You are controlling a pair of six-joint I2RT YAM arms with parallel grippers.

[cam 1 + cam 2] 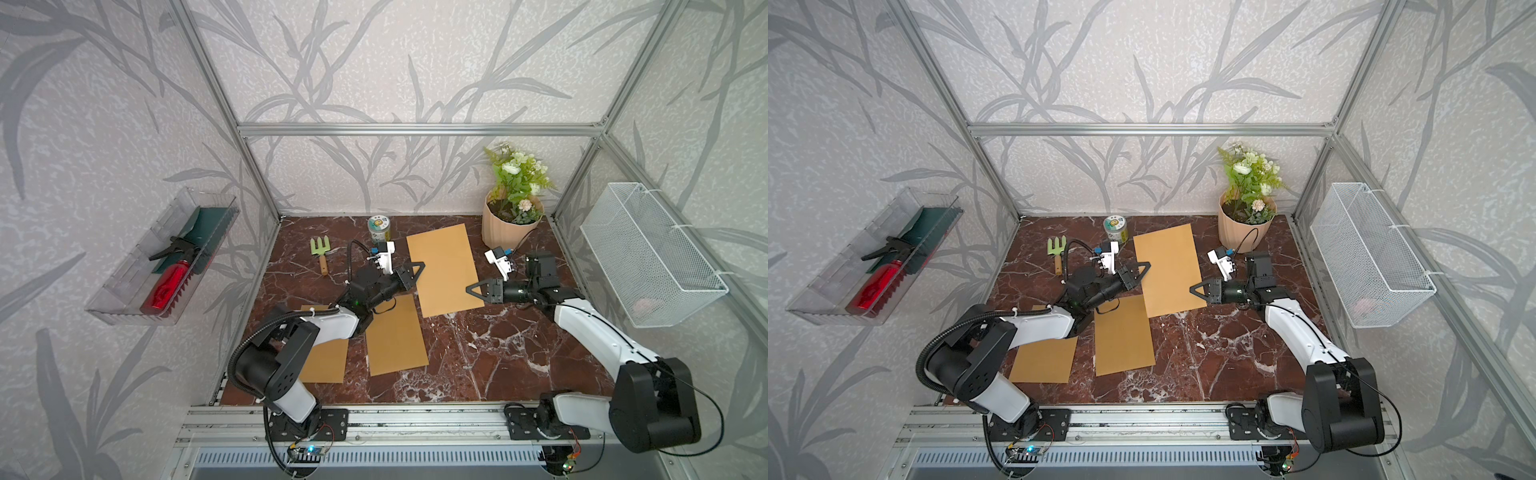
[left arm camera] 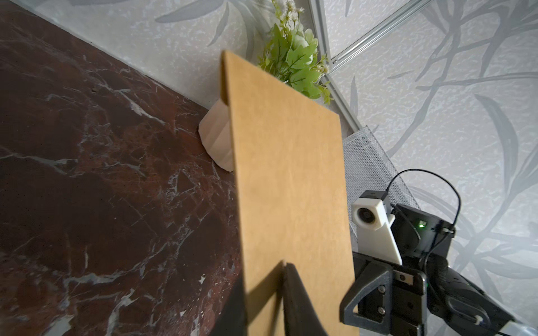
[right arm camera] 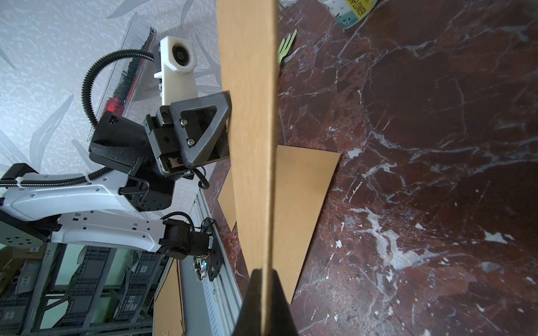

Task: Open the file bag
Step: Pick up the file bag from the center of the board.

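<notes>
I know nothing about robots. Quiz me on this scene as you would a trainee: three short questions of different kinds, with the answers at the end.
1. How many brown bags do you count?
2. True or false: the right gripper is open and touches nothing.
3. What stands at the table's far right corner? A a plant; B a lamp; C a kettle.

Key
1. Three: one lifted, two flat.
2. False: it is shut on the lifted bag.
3. A.
</notes>
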